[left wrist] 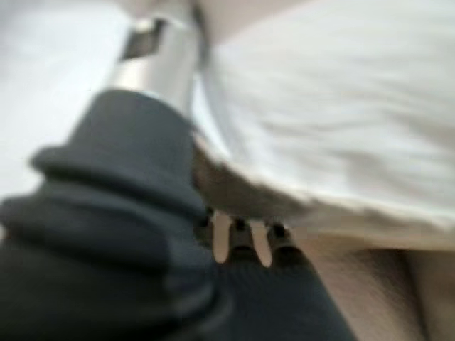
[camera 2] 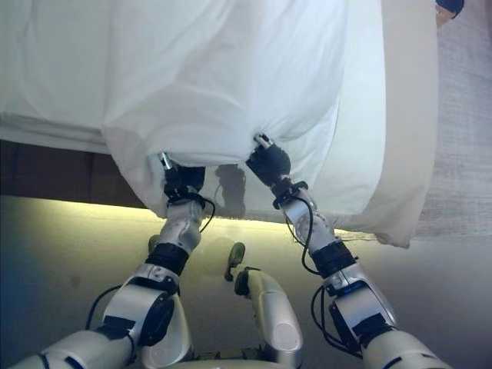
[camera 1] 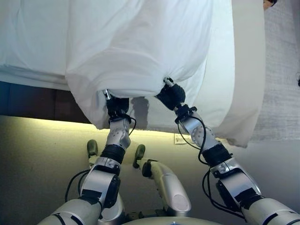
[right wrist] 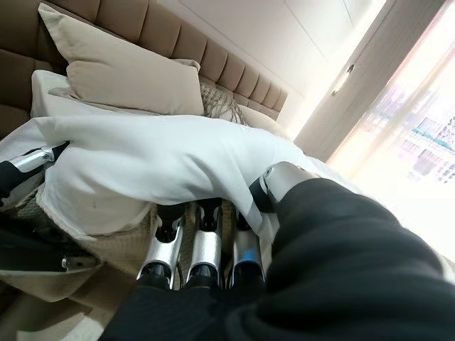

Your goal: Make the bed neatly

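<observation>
The white cover (camera 1: 140, 47) is held up over the near edge of the bed (camera 1: 246, 70) by the right hand. The left hand (camera 1: 116, 105) is open at the hem, as is shown in the left wrist view. The right hand (camera 1: 171, 95) is closed on the same hem just beside it; in the right wrist view its fingers (right wrist: 206, 249) are seen curled under the cloth and its thumb (right wrist: 281, 177) is pressed on top.

A slip is judged possible, because only a narrow strip of the hem is gripped. As the two hands are close together, the cover could bunch between them and its loose corners could hang down unevenly. If the cover is pulled too hard toward the head of the bed, the beige pillow (right wrist: 128, 71) against the brown headboard (right wrist: 178, 42) could be pushed or buried.

Beyond the cover, the bed is open and flat. Below the bed's near edge, a dark base (camera 1: 28, 101) and a lit floor are seen.
</observation>
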Controlling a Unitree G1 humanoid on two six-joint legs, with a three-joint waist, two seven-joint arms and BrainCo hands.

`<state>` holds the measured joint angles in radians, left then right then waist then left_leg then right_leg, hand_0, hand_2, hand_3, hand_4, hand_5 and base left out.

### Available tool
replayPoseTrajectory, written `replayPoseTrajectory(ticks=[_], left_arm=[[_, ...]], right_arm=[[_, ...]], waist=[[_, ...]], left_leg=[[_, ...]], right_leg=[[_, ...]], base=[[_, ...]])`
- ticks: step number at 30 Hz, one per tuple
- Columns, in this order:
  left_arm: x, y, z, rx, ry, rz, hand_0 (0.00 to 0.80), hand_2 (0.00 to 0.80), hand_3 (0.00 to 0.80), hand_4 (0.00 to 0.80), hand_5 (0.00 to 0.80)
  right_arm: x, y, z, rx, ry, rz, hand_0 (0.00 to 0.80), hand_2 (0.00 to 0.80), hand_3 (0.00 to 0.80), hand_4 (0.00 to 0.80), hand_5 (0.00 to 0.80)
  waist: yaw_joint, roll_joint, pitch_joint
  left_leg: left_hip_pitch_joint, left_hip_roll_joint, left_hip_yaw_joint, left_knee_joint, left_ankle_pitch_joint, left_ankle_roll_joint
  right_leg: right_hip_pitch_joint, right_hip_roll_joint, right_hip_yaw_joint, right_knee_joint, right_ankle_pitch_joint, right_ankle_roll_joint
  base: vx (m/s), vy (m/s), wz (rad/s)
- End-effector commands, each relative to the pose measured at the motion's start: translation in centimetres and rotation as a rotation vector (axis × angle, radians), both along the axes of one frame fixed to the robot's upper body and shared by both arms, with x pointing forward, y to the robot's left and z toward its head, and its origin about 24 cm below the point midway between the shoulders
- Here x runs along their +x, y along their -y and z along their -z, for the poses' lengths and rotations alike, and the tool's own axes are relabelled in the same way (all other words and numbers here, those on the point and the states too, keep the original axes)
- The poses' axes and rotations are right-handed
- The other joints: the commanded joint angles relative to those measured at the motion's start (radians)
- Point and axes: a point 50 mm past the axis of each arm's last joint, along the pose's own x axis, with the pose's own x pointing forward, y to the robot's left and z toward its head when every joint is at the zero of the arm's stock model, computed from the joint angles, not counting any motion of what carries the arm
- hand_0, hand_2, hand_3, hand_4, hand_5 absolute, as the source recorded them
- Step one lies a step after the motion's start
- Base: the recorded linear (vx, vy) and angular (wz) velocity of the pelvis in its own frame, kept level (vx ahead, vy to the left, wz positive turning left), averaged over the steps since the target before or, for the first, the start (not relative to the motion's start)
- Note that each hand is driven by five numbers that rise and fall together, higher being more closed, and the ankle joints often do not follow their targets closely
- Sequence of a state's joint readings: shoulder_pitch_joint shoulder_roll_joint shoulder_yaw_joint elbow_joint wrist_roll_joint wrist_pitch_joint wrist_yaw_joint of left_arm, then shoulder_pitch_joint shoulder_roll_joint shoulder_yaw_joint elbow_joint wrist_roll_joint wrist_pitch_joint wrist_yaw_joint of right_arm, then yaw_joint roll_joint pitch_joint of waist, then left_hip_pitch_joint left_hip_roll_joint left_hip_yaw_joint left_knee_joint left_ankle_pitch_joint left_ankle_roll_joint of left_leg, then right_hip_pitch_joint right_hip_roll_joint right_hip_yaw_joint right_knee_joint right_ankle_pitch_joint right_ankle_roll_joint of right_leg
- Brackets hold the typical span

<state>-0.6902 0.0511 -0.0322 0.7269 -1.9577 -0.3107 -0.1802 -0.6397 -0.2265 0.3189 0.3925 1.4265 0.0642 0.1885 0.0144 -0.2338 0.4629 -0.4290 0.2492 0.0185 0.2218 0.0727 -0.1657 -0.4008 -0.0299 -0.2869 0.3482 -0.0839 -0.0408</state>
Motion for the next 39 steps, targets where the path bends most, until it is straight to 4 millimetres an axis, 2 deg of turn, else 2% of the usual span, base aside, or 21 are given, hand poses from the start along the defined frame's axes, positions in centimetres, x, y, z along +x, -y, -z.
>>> replayPoseTrajectory(ticks=[1, 2, 3, 6, 12, 15, 23, 26, 28, 33, 36, 39], left_arm=[[1.1, -5.1, -3.5, 0.036, 0.116, -0.128, 0.000, 0.000, 0.000, 0.000, 0.000], [1.0, -5.5, -3.5, 0.047, 0.119, -0.127, 0.000, 0.000, 0.000, 0.000, 0.000], [1.0, -5.7, -3.5, 0.055, 0.123, -0.125, 0.000, 0.000, 0.000, 0.000, 0.000], [0.7, -6.3, -2.9, 0.072, 0.113, -0.118, 0.000, 0.000, 0.000, 0.000, 0.000], [-0.2, -7.3, -1.1, 0.100, 0.071, -0.104, 0.000, 0.000, 0.000, 0.000, 0.000], [-0.9, -8.0, 0.2, 0.102, 0.031, -0.115, 0.000, 0.000, 0.000, 0.000, 0.000], [-3.9, -10.3, 4.7, 0.089, -0.106, -0.164, 0.000, 0.000, 0.000, 0.000, 0.000], [-5.7, -11.1, 6.7, 0.074, -0.161, -0.191, 0.000, 0.000, 0.000, 0.000, 0.000], [-7.4, -11.9, 8.5, 0.061, -0.208, -0.211, 0.000, 0.000, 0.000, 0.000, 0.000], [-13.4, -13.8, 13.3, 0.038, -0.363, -0.287, 0.000, 0.000, 0.000, 0.000, 0.000], [-16.6, -14.6, 15.2, 0.038, -0.437, -0.327, 0.000, 0.000, 0.000, 0.000, 0.000], [-18.5, -15.2, 16.3, 0.043, -0.485, -0.352, 0.000, 0.000, 0.000, 0.000, 0.000]], right_arm=[[-1.2, 1.1, -0.4, 0.114, 0.089, -0.002, 0.800, 0.800, 0.800, 0.800, 0.800], [-1.0, 1.3, 0.0, 0.087, 0.054, 0.014, 0.574, 0.574, 0.574, 0.574, 0.574], [-0.9, 1.5, 0.4, 0.078, 0.020, 0.021, 0.000, 0.000, 0.000, 0.000, 0.000], [-0.8, 2.0, 0.9, 0.058, 0.004, 0.022, 0.000, 0.000, 0.000, 0.000, 0.000], [-0.9, 1.7, 1.4, 0.009, -0.005, 0.006, 0.000, 0.000, 0.000, 0.000, 0.000], [-1.2, 1.6, 2.5, -0.038, -0.034, -0.021, 0.000, 0.000, 0.000, 0.000, 0.000], [-3.9, 2.3, 8.9, -0.206, -0.225, -0.128, 0.000, 0.000, 0.000, 0.000, 0.000], [-5.7, 3.4, 12.0, -0.264, -0.326, -0.141, 0.000, 0.000, 0.000, 0.000, 0.000], [-7.7, 4.3, 14.5, -0.294, -0.417, -0.159, 0.000, 0.000, 0.000, 0.000, 0.000], [-14.7, 6.5, 20.9, -0.359, -0.692, -0.189, 0.000, 0.000, 0.000, 0.000, 0.000], [-18.2, 7.6, 23.4, -0.403, -0.827, -0.213, 0.000, 0.000, 0.000, 0.000, 0.000], [-20.8, 8.6, 25.1, -0.425, -0.926, -0.238, 0.000, 0.000, 0.000, 0.000, 0.000]], waist=[[0.027, -0.048, -0.085], [0.034, -0.049, -0.080], [0.037, -0.049, -0.080], [0.048, -0.041, -0.077], [0.068, -0.014, -0.082], [0.076, 0.003, -0.090], [0.092, 0.046, -0.143], [0.096, 0.062, -0.178], [0.096, 0.076, -0.211], [0.093, 0.121, -0.309], [0.090, 0.151, -0.347], [0.090, 0.175, -0.375]], left_leg=[[-0.005, 0.009, -0.015, 0.034, -0.068, 0.027], [-0.013, 0.005, -0.011, 0.035, -0.045, 0.032], [-0.009, 0.004, -0.012, 0.031, -0.044, 0.031], [0.009, -0.005, -0.016, 0.017, -0.045, 0.033], [0.049, -0.026, -0.026, -0.003, -0.043, 0.037], [0.074, -0.036, -0.034, -0.007, -0.047, 0.039], [0.177, -0.064, -0.049, -0.029, -0.064, 0.047], [0.235, -0.073, -0.047, -0.043, -0.073, 0.050], [0.287, -0.079, -0.045, -0.062, -0.076, 0.053], [0.423, -0.090, -0.037, -0.112, -0.075, 0.062], [0.493, -0.102, -0.032, -0.146, -0.076, 0.066], [0.530, -0.114, -0.029, -0.167, -0.079, 0.072]], right_leg=[[0.059, -0.056, 0.011, -0.042, 0.016, 0.099], [0.058, -0.060, -0.003, -0.049, 0.034, 0.091], [0.064, -0.060, -0.005, -0.055, 0.035, 0.092], [0.087, -0.060, -0.010, -0.070, 0.034, 0.094], [0.134, -0.074, -0.020, -0.092, 0.034, 0.099], [0.160, -0.080, -0.019, -0.097, 0.031, 0.099], [0.261, -0.101, -0.014, -0.123, 0.017, 0.106], [0.314, -0.110, -0.015, -0.136, 0.009, 0.111], [0.357, -0.115, -0.013, -0.148, 0.002, 0.115], [0.463, -0.130, -0.012, -0.168, -0.005, 0.121], [0.521, -0.138, -0.007, -0.186, -0.013, 0.126], [0.556, -0.146, -0.008, -0.204, -0.013, 0.132]], base=[[-0.080, -0.031, 0.15], [-0.080, -0.024, 0.22], [-0.085, -0.007, 0.22], [0.001, 0.001, 0.07], [0.024, 0.022, 0.02], [0.071, 0.052, 0.05], [0.133, 0.062, 0.09], [0.217, 0.091, 0.07], [0.292, 0.133, 0.04], [0.371, 0.176, 0.02], [0.259, 0.197, -0.02], [0.116, 0.132, -0.03]])
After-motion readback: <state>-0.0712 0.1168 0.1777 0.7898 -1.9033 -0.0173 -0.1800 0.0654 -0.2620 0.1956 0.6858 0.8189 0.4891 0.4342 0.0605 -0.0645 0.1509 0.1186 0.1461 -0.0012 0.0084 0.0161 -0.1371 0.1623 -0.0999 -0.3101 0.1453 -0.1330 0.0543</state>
